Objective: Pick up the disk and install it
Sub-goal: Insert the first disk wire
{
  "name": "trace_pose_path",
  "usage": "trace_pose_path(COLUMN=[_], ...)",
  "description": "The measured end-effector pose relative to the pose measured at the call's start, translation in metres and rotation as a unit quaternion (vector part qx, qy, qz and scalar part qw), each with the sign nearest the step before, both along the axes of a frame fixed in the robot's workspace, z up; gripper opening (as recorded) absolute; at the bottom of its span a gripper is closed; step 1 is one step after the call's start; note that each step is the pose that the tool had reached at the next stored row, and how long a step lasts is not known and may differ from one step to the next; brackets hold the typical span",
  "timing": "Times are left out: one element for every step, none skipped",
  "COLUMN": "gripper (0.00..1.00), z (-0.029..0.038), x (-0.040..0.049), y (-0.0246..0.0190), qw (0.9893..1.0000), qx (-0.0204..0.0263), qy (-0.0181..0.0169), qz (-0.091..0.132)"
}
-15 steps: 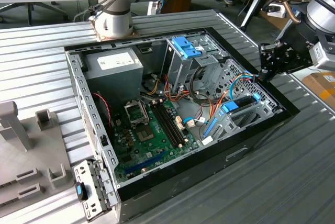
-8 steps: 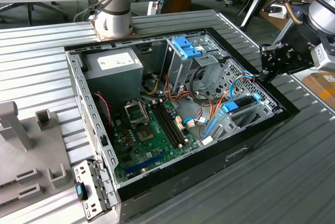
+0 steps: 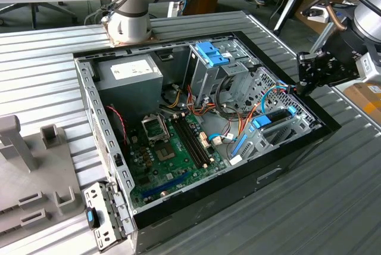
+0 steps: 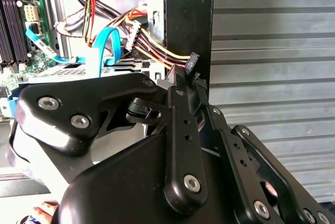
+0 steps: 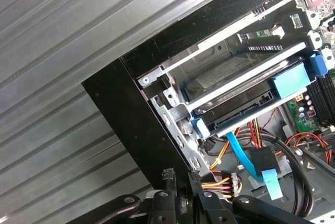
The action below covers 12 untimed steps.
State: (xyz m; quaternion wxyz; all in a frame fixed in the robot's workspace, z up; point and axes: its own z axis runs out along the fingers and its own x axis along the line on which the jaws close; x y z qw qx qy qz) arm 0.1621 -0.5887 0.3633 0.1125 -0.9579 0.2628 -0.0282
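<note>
Exterior view: the open computer case [image 3: 268,177] lies on the ribbed bench [image 3: 333,207]. The end effector [image 3: 305,82] hangs over the case wall at the exterior view's right, level with the rim. The disk [image 3: 275,116] sits inside the case in the low drive cage [image 3: 286,134] at the corner nearest that wall, with its blue rails showing at both ends. From the end effector the disk lies near, lower down and toward the exterior view's left. Its long axis runs along the case's near wall, across the wall the end effector hangs over.

Second wrist view: the end effector [image 4: 187,77] has its two black fingers [image 4: 178,109] drawn nearly together. A small black power plug [image 4: 190,62] appears nipped between the tips, and its yellow, red and black wires [image 4: 152,46] trail back into the case. It has no hold on the disk.

First wrist view: the end effector [image 5: 184,197] is at the black case wall [image 5: 131,114], with the power plug [image 5: 168,175] and its wire bundle [image 5: 214,185] just beside the fingertips. The disk [image 5: 246,96] lies flat within the cage [image 5: 172,111], a blue rail tab [image 5: 290,77] at its far end. One short end of the disk faces the corner close to the end effector, and the two are apart.
</note>
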Motion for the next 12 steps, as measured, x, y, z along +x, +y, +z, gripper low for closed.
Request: trace_pose_path(gripper=[0.23, 0.23, 0.23, 0.23, 0.23, 0.23, 0.23, 0.23, 0.23, 0.16, 0.16, 0.16], z=[-0.0001, -0.0001, -0.0002, -0.0001, -0.0001, -0.0001, -0.0001, -0.0001, -0.0001, -0.0001, -0.0001, -0.0001], x=[-0.0012, -0.0016, -0.0016, -0.0017, -0.0018, -0.0017, -0.0018, -0.0018, -0.0018, -0.0018, -0.0018, -0.0018], y=[-0.0002, -0.0004, -0.0005, -0.0005, -0.0006, -0.0006, -0.0006, -0.0006, -0.0006, -0.0006, -0.0007, -0.0007], qw=[1.0, 1.0, 1.0, 1.0, 1.0, 1.0, 1.0, 1.0, 1.0, 1.0, 1.0, 1.0], qx=[0.0009, 0.0009, 0.001, 0.001, 0.0009, 0.001, 0.001, 0.0009, 0.0009, 0.0009, 0.0009, 0.001], qy=[0.0, 0.0, 0.0, 0.0, 0.0, 0.0, 0.0, 0.0, 0.0, 0.0, 0.0, 0.0], qz=[0.0, 0.0, 0.0, 0.0, 0.0, 0.0, 0.0, 0.0, 0.0, 0.0, 0.0, 0.0])
